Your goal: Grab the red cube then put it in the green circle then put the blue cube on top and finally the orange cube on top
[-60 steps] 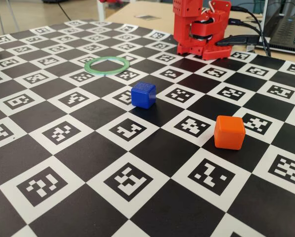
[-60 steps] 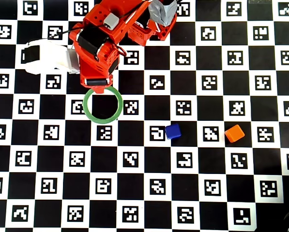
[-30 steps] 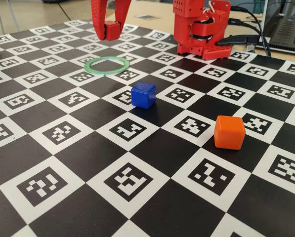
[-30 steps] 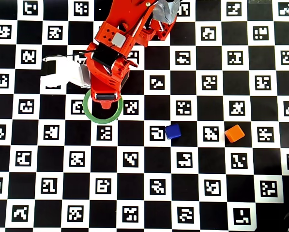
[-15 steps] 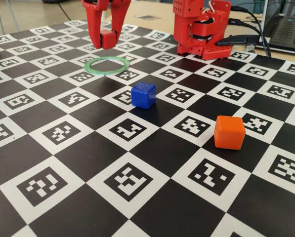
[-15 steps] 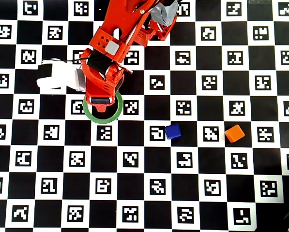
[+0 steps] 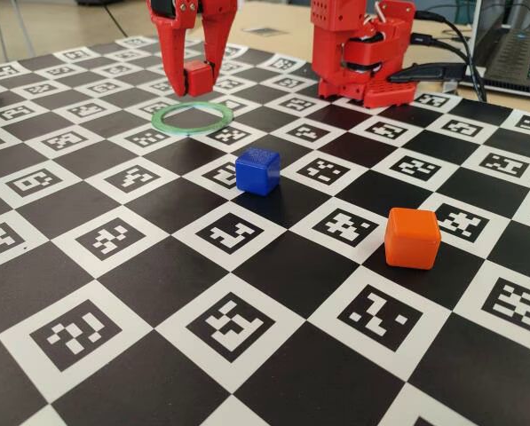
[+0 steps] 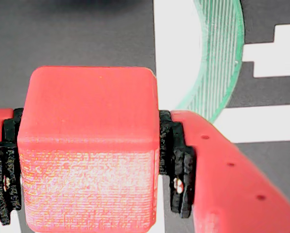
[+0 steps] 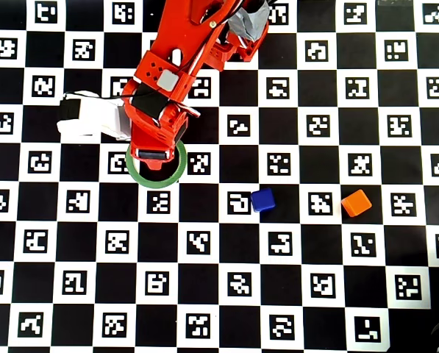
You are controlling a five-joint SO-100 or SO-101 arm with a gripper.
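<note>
The red cube hangs in the air just above the far edge of the green circle, and my gripper is shut on it. In the wrist view the red cube fills the space between the black pads, with part of the green circle at the upper right. From overhead my gripper covers the cube over the upper part of the green circle. The blue cube and the orange cube rest on the mat to the right.
The table is covered by a black and white checkered marker mat. The red arm base stands at the far edge, with cables and a laptop beside it. A white camera block sticks out left of the wrist in the overhead view.
My gripper has come down into the fixed view with the red cube and lowered toward the green circle. The blue and orange cubes have not moved.
</note>
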